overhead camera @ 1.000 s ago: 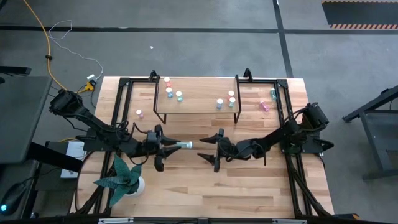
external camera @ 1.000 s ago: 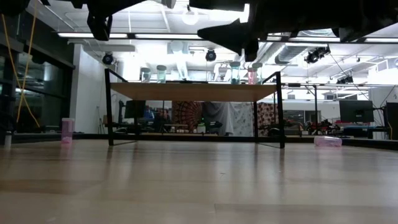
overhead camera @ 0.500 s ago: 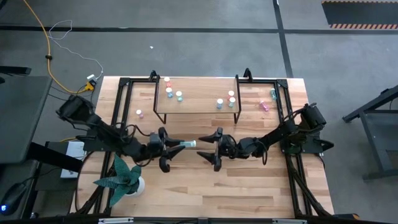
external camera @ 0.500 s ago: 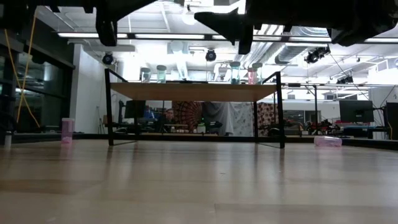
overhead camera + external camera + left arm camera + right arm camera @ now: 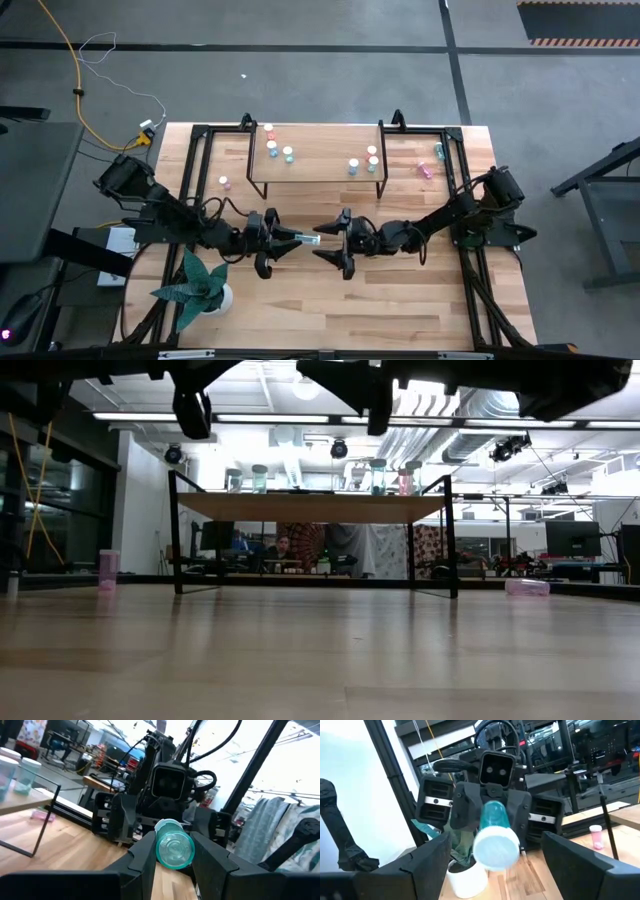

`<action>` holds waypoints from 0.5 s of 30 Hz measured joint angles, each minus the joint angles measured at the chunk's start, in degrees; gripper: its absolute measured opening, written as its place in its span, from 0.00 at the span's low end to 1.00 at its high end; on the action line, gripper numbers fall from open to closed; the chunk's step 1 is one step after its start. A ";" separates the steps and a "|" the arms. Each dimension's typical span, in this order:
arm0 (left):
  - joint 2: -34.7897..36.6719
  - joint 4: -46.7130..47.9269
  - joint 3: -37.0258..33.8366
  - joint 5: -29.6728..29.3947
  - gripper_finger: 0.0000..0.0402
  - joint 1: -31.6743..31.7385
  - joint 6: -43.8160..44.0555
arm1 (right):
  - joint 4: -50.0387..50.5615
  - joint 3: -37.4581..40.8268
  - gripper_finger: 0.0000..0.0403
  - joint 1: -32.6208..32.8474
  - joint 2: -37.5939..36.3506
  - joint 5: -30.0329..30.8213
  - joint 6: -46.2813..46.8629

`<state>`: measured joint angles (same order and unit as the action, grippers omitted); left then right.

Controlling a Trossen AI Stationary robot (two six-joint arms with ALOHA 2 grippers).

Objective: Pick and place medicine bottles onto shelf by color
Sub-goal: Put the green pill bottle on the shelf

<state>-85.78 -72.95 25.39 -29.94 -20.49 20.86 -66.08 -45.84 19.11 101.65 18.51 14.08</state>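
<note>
**Hand-over in mid-air, shelf part filled**

Butcher-block table (image 5: 400, 310) filled the workspace, with the shelf (image 5: 320, 170) standing near its far edge. Above the table's middle, the left gripper (image 5: 285, 238) was clamped on a teal bottle (image 5: 303, 237), held level with its white cap toward the other arm. The right gripper (image 5: 335, 244) faced it with its fingers spread wide, the bottle's cap just reaching the gap between them; nothing was in its grasp yet.

On the shelf, three bottles (image 5: 273, 147) stood grouped at the left end and three more (image 5: 364, 161) at the right end, their colours too small to sort with confidence. Off the shelf, a pink bottle (image 5: 224, 182) stood on the table to the shelf's left, while a pink one (image 5: 424, 170) lay and a teal one (image 5: 438, 150) sat to the shelf's right. A potted plant (image 5: 205, 285) sat at the near left corner.

Judged from this, roughly half the work looked done: the held bottle and the three on the table remained to be shelved.
</note>
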 joint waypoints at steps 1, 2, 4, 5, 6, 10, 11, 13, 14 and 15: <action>0.00 0.12 0.00 0.44 0.25 0.02 0.06 | 0.99 -0.63 0.75 0.00 0.00 -0.03 0.00; 0.00 0.17 0.02 0.70 0.25 0.02 0.04 | 2.03 -1.23 0.75 0.00 0.00 -0.01 -0.02; 0.00 0.27 0.00 0.87 0.25 -0.01 0.02 | 3.79 -1.95 0.75 0.00 0.00 -0.01 -0.03; 0.00 0.25 0.00 1.01 0.25 -0.02 -0.02 | 4.07 -2.15 0.75 0.00 0.02 -0.03 -0.16; 0.00 0.25 0.00 1.00 0.25 -0.02 -0.36 | 4.08 -2.24 0.75 0.00 0.02 -0.01 -0.32; 0.00 0.35 0.01 0.98 0.25 0.00 -1.42 | 4.15 -2.26 0.74 0.02 0.02 0.04 -0.05; 0.00 0.65 0.02 0.95 0.25 0.00 -1.53 | 4.15 -2.26 0.73 0.02 0.02 0.06 0.21; 0.00 0.99 0.01 0.50 0.25 0.00 -1.56 | 4.19 -2.22 0.71 0.02 0.02 0.07 0.69; 0.00 1.01 0.00 0.36 0.25 0.00 -1.55 | 4.19 -2.19 0.70 0.02 0.02 0.10 0.73; 0.00 1.05 0.02 0.34 0.25 0.00 -1.55 | 4.19 -2.19 0.68 0.02 0.02 0.10 0.76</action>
<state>-85.78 -71.90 25.41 -29.60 -20.49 19.31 -61.89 -48.03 19.14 101.67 18.61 14.84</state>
